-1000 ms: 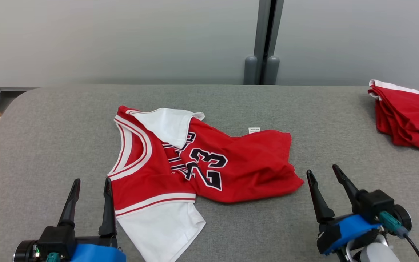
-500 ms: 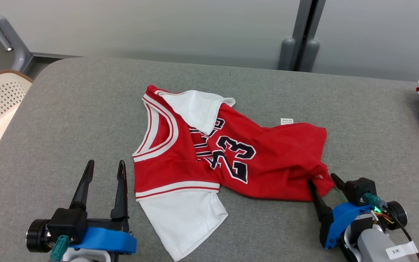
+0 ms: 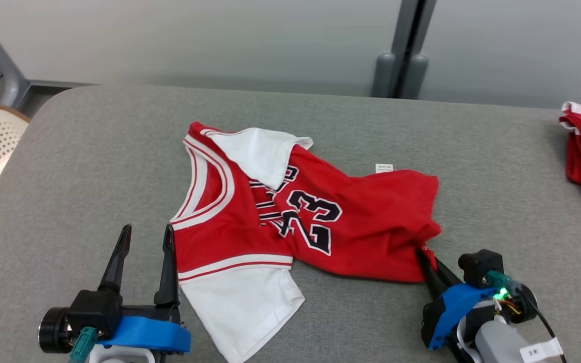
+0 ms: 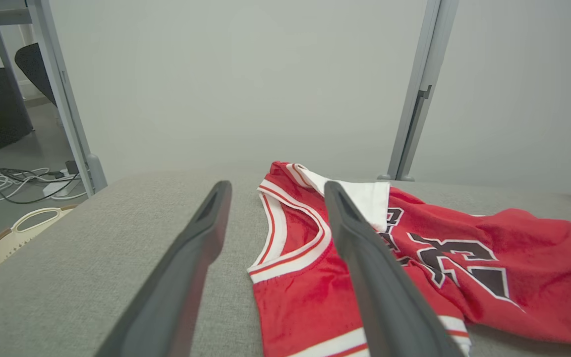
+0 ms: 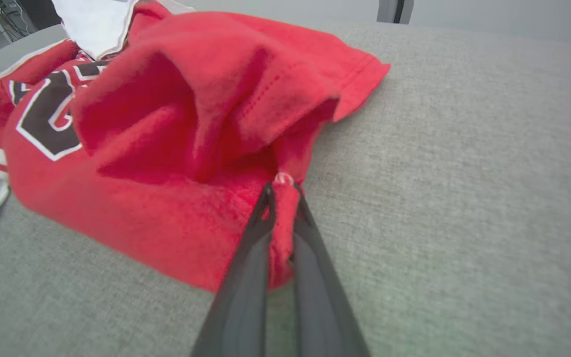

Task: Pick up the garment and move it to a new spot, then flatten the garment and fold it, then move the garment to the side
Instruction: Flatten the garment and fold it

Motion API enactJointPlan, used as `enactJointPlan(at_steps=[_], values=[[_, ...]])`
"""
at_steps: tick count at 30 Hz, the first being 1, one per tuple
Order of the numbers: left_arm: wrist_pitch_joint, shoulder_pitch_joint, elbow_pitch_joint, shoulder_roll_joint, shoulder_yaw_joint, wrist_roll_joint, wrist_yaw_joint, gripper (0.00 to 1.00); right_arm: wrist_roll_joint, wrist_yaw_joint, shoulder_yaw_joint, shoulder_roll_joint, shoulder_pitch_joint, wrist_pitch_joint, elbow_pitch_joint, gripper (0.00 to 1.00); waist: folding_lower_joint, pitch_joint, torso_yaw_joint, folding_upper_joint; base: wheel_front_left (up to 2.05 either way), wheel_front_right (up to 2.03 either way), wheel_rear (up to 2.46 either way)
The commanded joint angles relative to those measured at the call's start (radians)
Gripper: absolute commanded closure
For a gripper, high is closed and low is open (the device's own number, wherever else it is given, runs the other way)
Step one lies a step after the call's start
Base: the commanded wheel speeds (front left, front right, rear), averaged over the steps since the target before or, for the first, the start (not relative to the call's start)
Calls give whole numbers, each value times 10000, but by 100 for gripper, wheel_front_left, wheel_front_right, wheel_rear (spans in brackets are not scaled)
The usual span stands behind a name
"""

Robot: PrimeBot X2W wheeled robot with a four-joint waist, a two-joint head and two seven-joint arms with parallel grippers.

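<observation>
Red garment corner pinched in right gripper

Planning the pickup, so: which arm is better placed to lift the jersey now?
Right. The right fingers are shut on the red jersey at its near corner; the left fingers stand open beside its neckline, holding nothing.

The head view looks forward and down from above the near edge of the grey bench, wide enough to hold the whole jersey. The left wrist view sits low, looking along the left pincer across the bench to the wall. The right wrist view looks along the right pincer, very close to the jersey's hem. All three views share part of the jersey's number.
</observation>
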Motion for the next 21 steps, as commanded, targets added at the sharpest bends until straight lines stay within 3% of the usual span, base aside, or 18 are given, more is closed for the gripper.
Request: enactJointPlan(at_steps=[1, 11, 21], values=[[-46, 40, 4, 3, -10, -71, 25, 0, 183, 5, 123, -63, 424, -2, -497, 100, -1, -181, -278, -1, 0, 0, 0], [-46, 90, 40, 5, 25, -92, 26, 0, 627, 4, 663, -427, 2912, 54, -3895, 100, -1, -386, -1002, -1, 0, 0, 0], [-46, -70, -10, 4, 101, -36, -57, 0, 649, 5, 10, -285, 5727, 1603, -7061, 100, -1, -130, -1267, -1, 0, 0, 0]])
